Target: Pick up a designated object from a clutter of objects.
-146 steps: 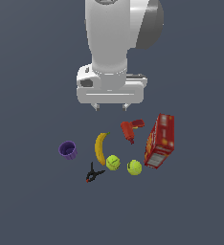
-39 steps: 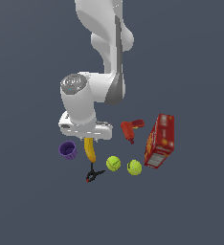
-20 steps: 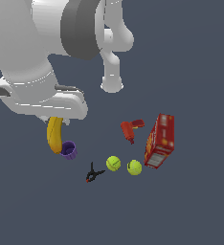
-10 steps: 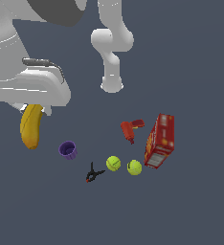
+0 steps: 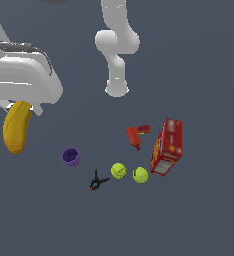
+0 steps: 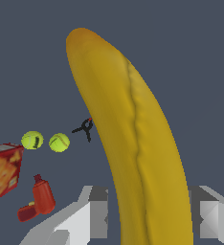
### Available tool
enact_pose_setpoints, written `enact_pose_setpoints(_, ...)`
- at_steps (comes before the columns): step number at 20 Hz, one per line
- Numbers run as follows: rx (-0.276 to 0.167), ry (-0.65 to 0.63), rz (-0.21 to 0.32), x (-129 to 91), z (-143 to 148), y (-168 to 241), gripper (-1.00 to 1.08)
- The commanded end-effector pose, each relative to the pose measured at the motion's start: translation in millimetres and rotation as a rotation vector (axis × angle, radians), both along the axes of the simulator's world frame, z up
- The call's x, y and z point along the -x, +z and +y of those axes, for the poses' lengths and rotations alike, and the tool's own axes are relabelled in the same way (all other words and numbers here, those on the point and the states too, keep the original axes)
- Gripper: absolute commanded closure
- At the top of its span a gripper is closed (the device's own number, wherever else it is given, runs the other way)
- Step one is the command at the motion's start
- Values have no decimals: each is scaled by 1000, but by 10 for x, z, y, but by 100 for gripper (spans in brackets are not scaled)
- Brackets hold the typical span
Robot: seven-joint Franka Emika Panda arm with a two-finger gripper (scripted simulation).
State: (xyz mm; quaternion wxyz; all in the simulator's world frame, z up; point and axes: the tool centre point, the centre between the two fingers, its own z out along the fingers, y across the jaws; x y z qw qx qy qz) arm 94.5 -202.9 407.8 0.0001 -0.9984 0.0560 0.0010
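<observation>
The yellow banana hangs high above the floor at the exterior view's left, held beneath my white gripper, which is shut on its upper end. The wrist view shows the banana filling the frame between my two grey fingers. Below and to the exterior view's right lies the rest of the clutter: a purple cup, a black clamp, two yellow-green tennis balls, a red drill-like tool and a tall red box.
The arm's white base stands behind the clutter in the exterior view. The wrist view also shows the clamp, both tennis balls, the red tool and the red box far below.
I have lifted the banana out of the clutter and carried it up toward the exterior view's left. The other objects have stayed where they were.
</observation>
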Motion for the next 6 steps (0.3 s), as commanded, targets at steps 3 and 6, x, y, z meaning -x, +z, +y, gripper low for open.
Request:
enact_pose_setpoints(3,0,0,-2,-21,-18,59,108)
enact_pose_setpoints(6,0,0,-2,-25,-18,60,108)
